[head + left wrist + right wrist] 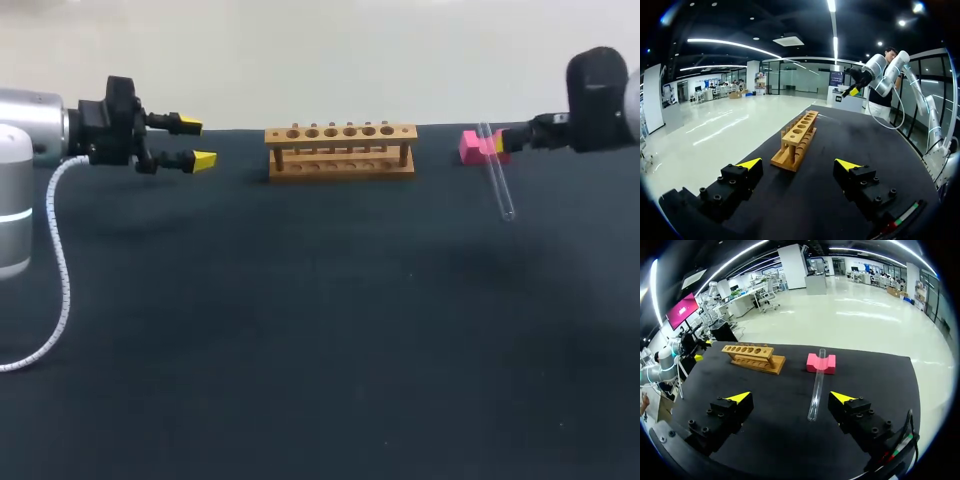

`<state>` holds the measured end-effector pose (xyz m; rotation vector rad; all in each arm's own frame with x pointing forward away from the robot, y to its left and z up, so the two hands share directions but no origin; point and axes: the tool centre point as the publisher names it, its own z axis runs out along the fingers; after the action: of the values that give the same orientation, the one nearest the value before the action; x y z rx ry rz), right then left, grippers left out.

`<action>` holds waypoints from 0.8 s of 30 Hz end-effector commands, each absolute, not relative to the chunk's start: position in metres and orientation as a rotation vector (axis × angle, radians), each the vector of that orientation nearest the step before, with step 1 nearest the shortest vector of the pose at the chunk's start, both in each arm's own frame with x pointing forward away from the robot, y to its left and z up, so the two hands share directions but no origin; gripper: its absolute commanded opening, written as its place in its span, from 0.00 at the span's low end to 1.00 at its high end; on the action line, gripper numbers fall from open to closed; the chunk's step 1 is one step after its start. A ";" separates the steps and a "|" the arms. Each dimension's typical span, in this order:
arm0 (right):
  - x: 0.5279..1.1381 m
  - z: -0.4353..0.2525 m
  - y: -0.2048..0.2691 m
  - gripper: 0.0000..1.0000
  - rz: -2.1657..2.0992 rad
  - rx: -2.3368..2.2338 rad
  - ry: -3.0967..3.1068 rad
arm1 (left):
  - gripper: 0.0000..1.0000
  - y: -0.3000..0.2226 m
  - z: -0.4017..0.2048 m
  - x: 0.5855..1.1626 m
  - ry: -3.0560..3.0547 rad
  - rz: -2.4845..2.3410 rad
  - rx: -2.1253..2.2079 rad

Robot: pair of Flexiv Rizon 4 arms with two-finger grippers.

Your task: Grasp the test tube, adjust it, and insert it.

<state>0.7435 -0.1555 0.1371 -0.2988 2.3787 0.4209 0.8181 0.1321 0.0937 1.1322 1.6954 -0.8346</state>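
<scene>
A clear glass test tube [497, 172] [817, 387] lies slanted, its far end propped on a pink block [472, 147] [821, 363] and its near end on the black table. My right gripper [503, 143] [790, 397] is open high above the table, short of the block, and the tube lies below and ahead of its fingers. A wooden rack [340, 148] [797, 137] [752, 356] with a row of holes stands at the middle back. My left gripper [195, 143] [798, 164] hovers open and empty left of the rack, pointing along it.
The black table [300, 330] stretches wide in front of the rack and the tube. The rack and the pink block stand close to the table's far edge. My right arm [880, 70] shows beyond the rack in the left wrist view.
</scene>
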 end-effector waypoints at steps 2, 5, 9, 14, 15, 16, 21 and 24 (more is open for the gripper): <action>0.758 0.111 -0.140 1.00 0.396 -0.223 2.160 | 1.00 0.133 0.093 0.818 1.690 -0.834 1.131; 0.763 0.105 -0.139 1.00 0.362 -0.160 2.135 | 1.00 0.133 0.093 0.818 1.690 -0.834 1.131; 0.768 0.100 -0.139 1.00 0.291 -0.053 2.086 | 1.00 0.133 0.093 0.818 1.690 -0.834 1.131; 0.772 0.098 -0.142 1.00 0.302 -0.003 2.027 | 1.00 0.133 0.093 0.818 1.690 -0.834 1.131; 0.772 0.098 -0.143 1.00 0.299 0.003 2.027 | 1.00 0.133 0.093 0.818 1.690 -0.834 1.131; 0.771 0.099 -0.144 1.00 0.299 0.011 2.029 | 1.00 0.133 0.093 0.818 1.690 -0.834 1.131; 0.771 0.099 -0.144 1.00 0.299 0.011 2.029 | 1.00 0.133 0.093 0.818 1.690 -0.834 1.131; 0.771 0.099 -0.144 1.00 0.299 0.011 2.029 | 1.00 0.133 0.093 0.818 1.690 -0.834 1.131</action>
<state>0.7759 -0.1457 0.0999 -0.0929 2.4862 0.3678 0.8182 0.1319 0.0939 1.1324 1.6958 -0.8347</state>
